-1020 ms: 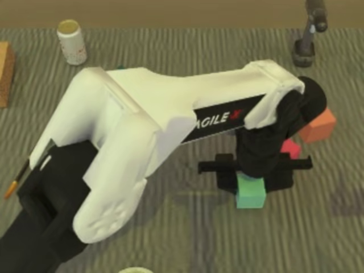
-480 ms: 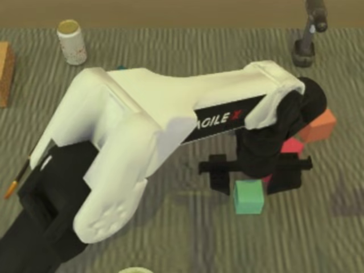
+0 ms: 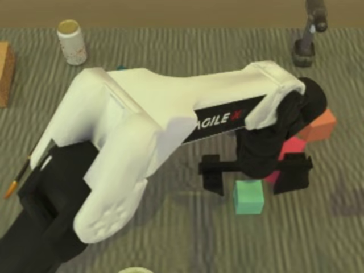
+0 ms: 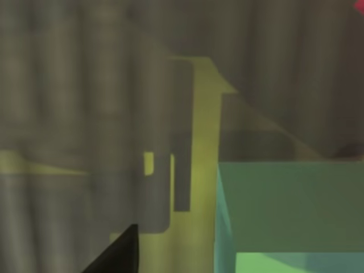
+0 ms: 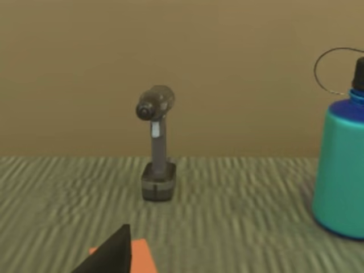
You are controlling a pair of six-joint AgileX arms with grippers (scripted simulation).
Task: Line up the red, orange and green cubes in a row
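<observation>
The mint-green cube [image 3: 249,197] rests on the mat right of centre, nothing holding it. My left gripper [image 3: 252,173] hovers just above its far edge, open wide, with the black fingers [image 3: 211,174] well clear on either side. The red cube [image 3: 290,149] sits just behind and right of the green one, partly hidden by the wrist. Farther back and right lies the orange cube [image 3: 319,126]. The left wrist view looks down on the green cube [image 4: 290,216] beside one fingertip [image 4: 122,253]. My right arm is outside the top view; one fingertip [image 5: 116,250] shows, with an orange corner [image 5: 143,259] behind it.
A dark drill [image 3: 307,34] stands at the back right, and a blue bottle [image 5: 341,165] is beside it in the right wrist view. A white can [image 3: 71,42] is at the back left, a cork block [image 3: 4,74] at the left edge, and a pencil [image 3: 17,179] lies lower left.
The left gripper's fingers have spread apart and let go of the green cube, which now sits on the mat. The red cube shows more behind the wrist.
</observation>
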